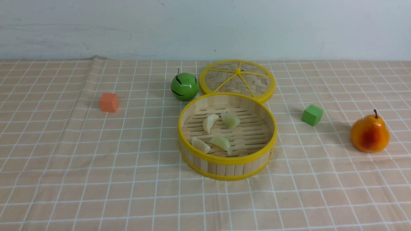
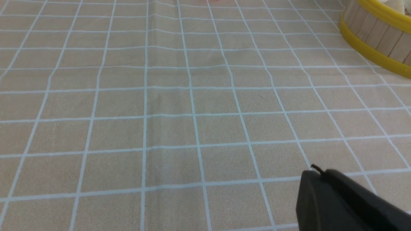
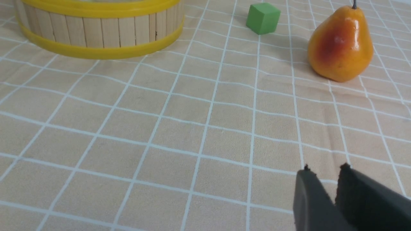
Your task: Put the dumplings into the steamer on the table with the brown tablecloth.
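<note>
The round bamboo steamer [image 1: 226,159] stands mid-table on the brown grid tablecloth [image 1: 96,160]. Several pale dumplings [image 1: 221,142] lie on its slatted floor. Neither arm shows in the front view. In the left wrist view my left gripper [image 2: 316,171] hangs shut and empty over bare cloth, with the steamer wall [image 2: 379,35] some way off at the frame's corner. In the right wrist view my right gripper [image 3: 326,171] has a narrow gap between its fingertips with nothing in it. It is over bare cloth, apart from the steamer [image 3: 96,30].
The flat woven lid [image 1: 237,78] leans behind the steamer, with a green round fruit [image 1: 184,86] beside it. An orange cube [image 1: 109,102] sits at the left. A green cube [image 1: 312,115] and an orange pear [image 1: 370,134] sit at the right, both also in the right wrist view.
</note>
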### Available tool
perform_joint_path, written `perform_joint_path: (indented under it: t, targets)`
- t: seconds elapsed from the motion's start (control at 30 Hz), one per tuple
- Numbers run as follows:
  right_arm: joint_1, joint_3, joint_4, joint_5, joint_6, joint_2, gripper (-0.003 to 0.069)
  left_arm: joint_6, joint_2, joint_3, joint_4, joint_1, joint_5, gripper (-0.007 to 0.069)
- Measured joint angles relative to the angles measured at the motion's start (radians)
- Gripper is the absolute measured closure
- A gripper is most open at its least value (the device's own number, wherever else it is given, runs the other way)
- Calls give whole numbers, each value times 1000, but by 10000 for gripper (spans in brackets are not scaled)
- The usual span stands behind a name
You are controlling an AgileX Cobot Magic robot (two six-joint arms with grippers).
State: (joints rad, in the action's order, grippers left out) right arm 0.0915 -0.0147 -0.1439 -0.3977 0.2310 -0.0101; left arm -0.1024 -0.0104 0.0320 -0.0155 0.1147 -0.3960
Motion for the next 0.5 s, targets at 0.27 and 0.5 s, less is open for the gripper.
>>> perform_joint_path:
  t: [0.27, 0.5]
  targets:
    - [0, 0, 0, 0, 0, 0, 512, 0, 0, 0, 0, 0, 0, 627]
    - [0, 0, 0, 0, 0, 0, 509, 0, 0, 0, 0, 0, 0, 622]
